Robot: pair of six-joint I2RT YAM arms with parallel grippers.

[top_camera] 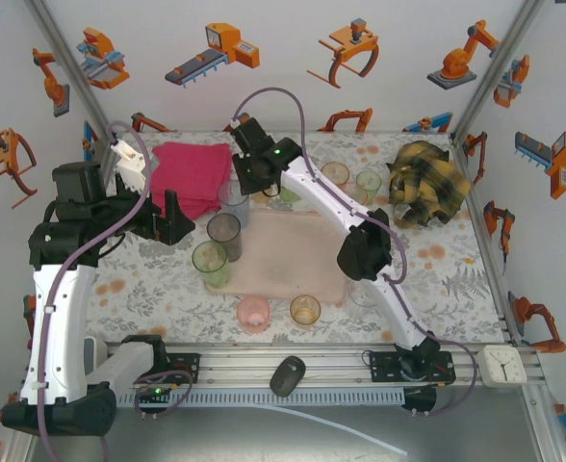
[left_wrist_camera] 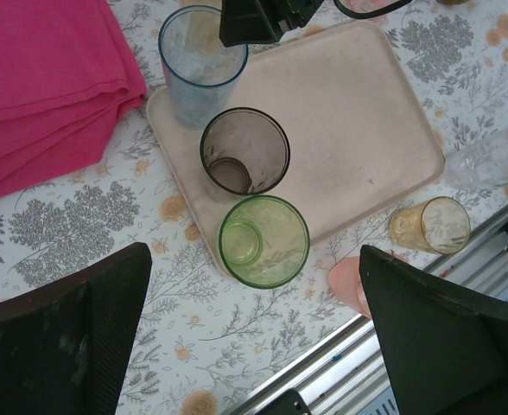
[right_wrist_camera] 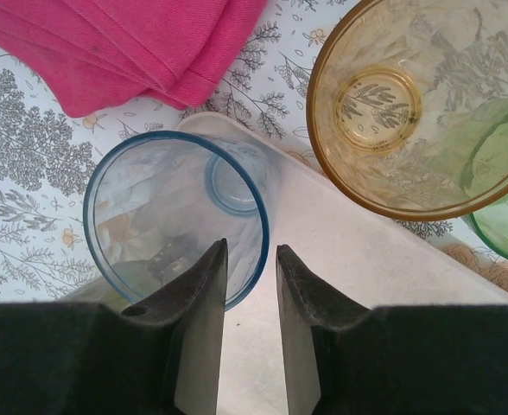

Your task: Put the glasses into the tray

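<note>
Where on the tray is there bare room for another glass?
The tray is bare from the glass row across to its right rim. Its left edge is crowded: blue glass, grey glass and green glass in a row, the right gripper at the blue one.

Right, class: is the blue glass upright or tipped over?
Upright: the blue glass stands on its base at the corner of the tray, its open rim facing up toward the camera.

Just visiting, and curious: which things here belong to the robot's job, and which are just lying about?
Job: pale pink tray, blue tumbler, grey tumbler, green tumbler, orange tumbler, pink tumbler.
Lying about: folded magenta cloth, yellow plaid cloth, white clock, black mouse.
</note>
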